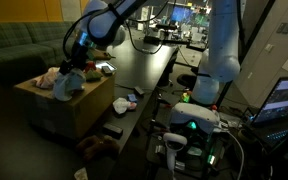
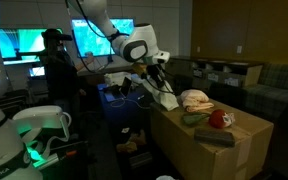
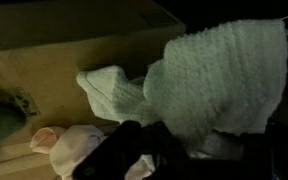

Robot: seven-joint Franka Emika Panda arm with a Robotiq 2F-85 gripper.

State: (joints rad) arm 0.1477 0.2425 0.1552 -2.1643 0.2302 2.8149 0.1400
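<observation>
My gripper hangs over the near end of a cardboard box, shut on a pale towel. The towel droops from the fingers down to the box edge, and in an exterior view it looks bluish. In the wrist view the dark gripper sits at the bottom with the towel bunched over it; a second fold of cloth lies on the box top. A pink-cream soft item lies close by.
On the box also lie a red item and a green one. A long dark table runs behind, with small things on it beside the box. A person stands by bright screens. A sofa is further off.
</observation>
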